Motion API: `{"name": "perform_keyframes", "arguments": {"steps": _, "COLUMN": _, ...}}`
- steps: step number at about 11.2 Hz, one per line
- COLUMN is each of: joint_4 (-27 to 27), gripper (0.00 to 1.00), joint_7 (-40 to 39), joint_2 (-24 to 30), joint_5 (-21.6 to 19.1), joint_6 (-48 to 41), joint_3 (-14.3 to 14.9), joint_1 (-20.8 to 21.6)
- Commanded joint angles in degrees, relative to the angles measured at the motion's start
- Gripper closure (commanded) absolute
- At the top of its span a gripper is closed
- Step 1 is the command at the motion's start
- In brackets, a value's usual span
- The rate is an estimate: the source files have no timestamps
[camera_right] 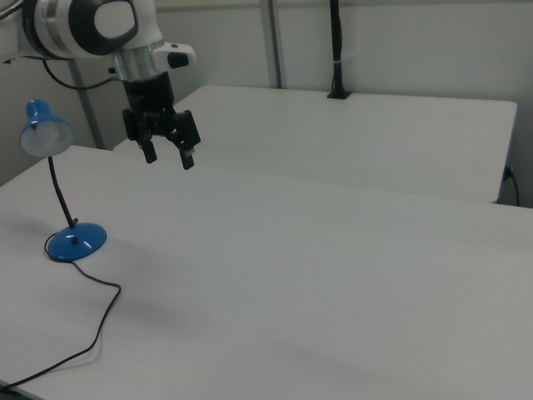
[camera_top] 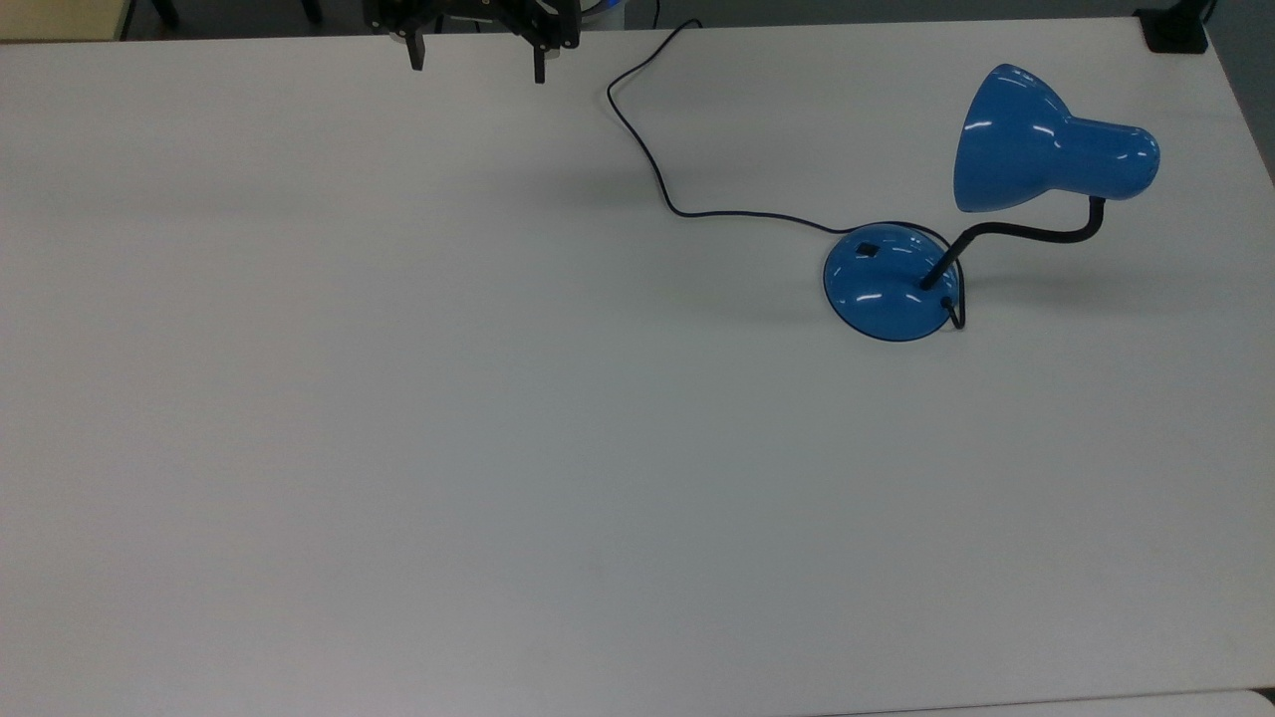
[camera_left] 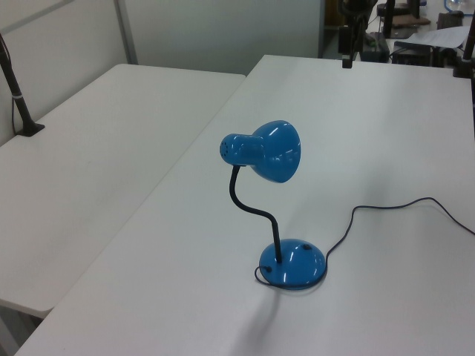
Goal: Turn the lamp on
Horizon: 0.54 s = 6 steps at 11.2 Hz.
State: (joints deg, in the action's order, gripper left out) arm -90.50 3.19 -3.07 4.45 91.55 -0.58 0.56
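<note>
One blue lamp (camera_top: 892, 284) stands at the right of the top view, its domed base on the white worktop (camera_top: 398, 398), a small black switch (camera_top: 867, 248) on the base's upper left. The black gooseneck (camera_top: 1016, 237) bends up to the bell shade (camera_top: 1046, 139) in the upper right. A thin black cord (camera_top: 647, 149) snakes from the base toward the frame's top edge. The hand (camera_top: 478, 62) hangs at the top centre-left, well apart from the lamp, its fingers spread wide and holding nothing.

White-grey arm (camera_right: 92, 25), black joint rings, black pincer (camera_right: 169, 157) w/ 2 fingers
</note>
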Motion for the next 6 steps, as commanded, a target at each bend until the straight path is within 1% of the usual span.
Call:
{"name": "perform_keyframes", "arguments": {"steps": 1, "joint_4": -1.08, "gripper": 0.0, "joint_7": -0.02, "joint_2": 0.96, "joint_5": -1.2, "joint_6": -0.14, "joint_3": 0.85, "joint_1": 0.67}}
{"name": "perform_keyframes", "arguments": {"steps": 6, "joint_4": -0.82, "gripper": 0.0, "joint_7": 0.06, "joint_2": 0.7, "joint_5": -1.38, "joint_6": -0.06, "joint_3": 0.93, "joint_1": 0.41}}
